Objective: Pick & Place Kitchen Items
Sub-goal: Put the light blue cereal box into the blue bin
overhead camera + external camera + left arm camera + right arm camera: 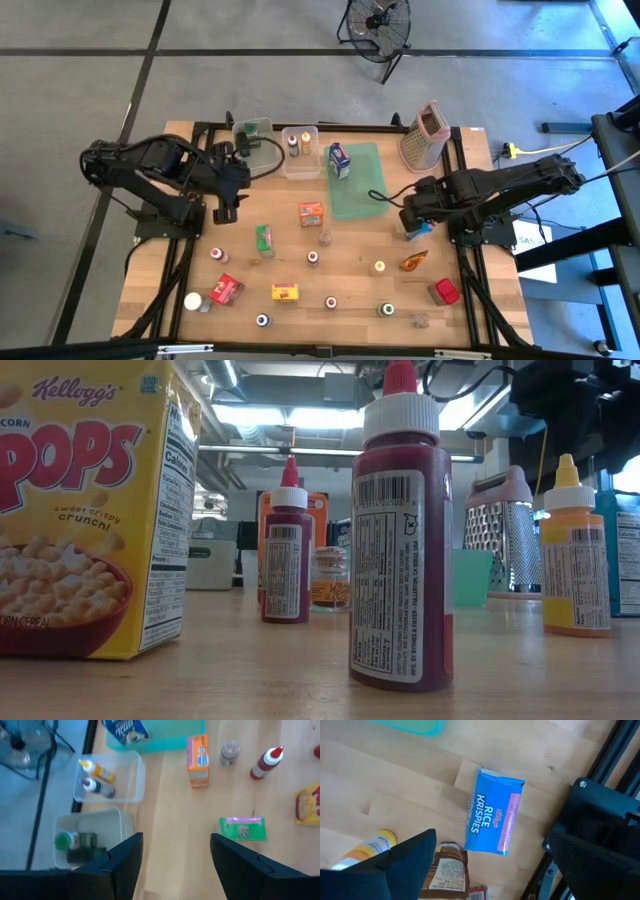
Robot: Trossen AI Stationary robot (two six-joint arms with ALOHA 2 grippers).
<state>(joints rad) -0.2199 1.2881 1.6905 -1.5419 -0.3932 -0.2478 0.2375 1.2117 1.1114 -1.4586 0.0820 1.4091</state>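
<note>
While the right gripper (416,229) hovers open, the blue Rice Krispies carton (493,812) stands upright just beneath it.

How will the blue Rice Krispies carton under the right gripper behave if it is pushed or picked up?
The Rice Krispies carton stands upright on the wooden table, so it could tip over if pushed. It looks like thin cardboard, likely light and easy to crush. The right gripper hangs open above it.
</note>
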